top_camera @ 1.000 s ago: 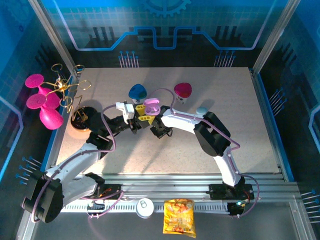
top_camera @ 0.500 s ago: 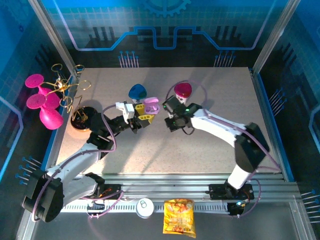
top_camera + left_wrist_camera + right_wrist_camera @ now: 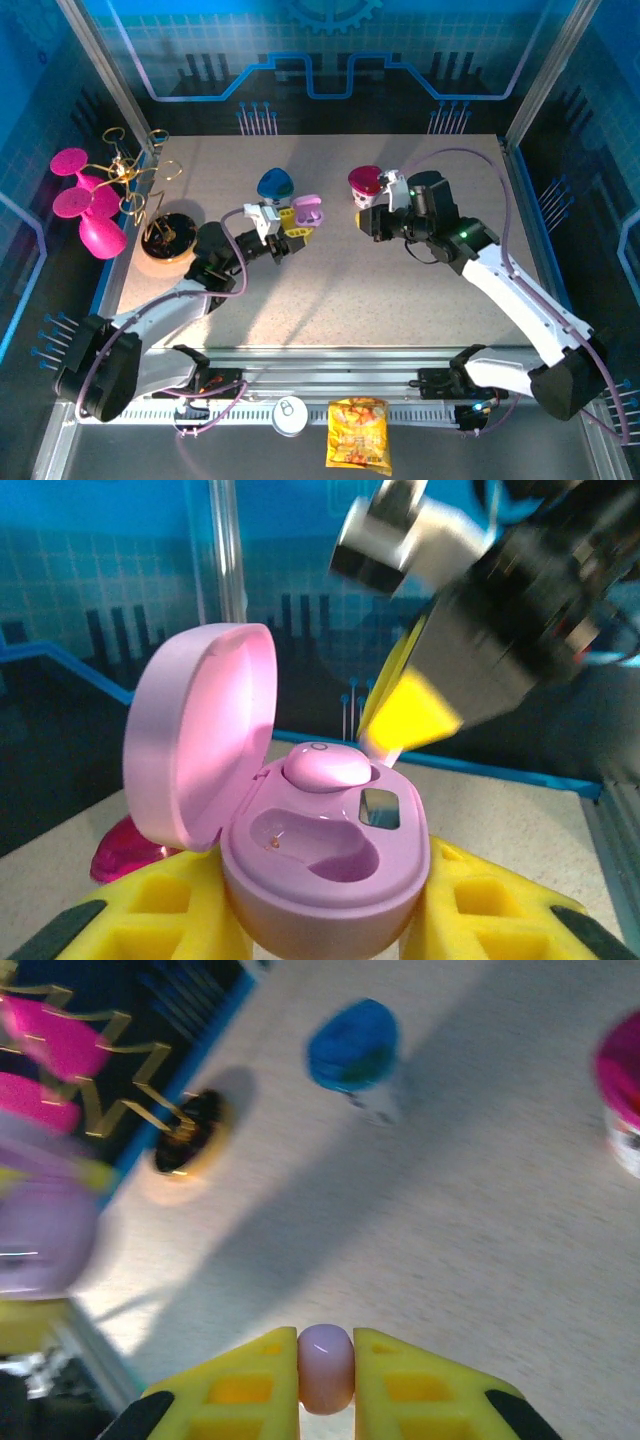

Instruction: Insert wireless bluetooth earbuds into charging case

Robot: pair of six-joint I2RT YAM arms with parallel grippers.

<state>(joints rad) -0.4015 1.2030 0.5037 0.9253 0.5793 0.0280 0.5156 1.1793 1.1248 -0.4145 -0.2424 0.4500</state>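
Tabletop (image 3: 450,1210) blurred; lilac earbud (image 3: 326,1367) half hidden within right end effector (image 3: 326,1348).

Glossy lilac plastic case (image 3: 325,880), smooth earbud (image 3: 325,1368), seemingly matt speckled table (image 3: 400,290)

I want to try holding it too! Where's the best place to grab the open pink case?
Probably grab the case by its rounded lower body, squeezing both sides low down, as the left gripper does. The lid stands open and one well is empty, so keep off the top.
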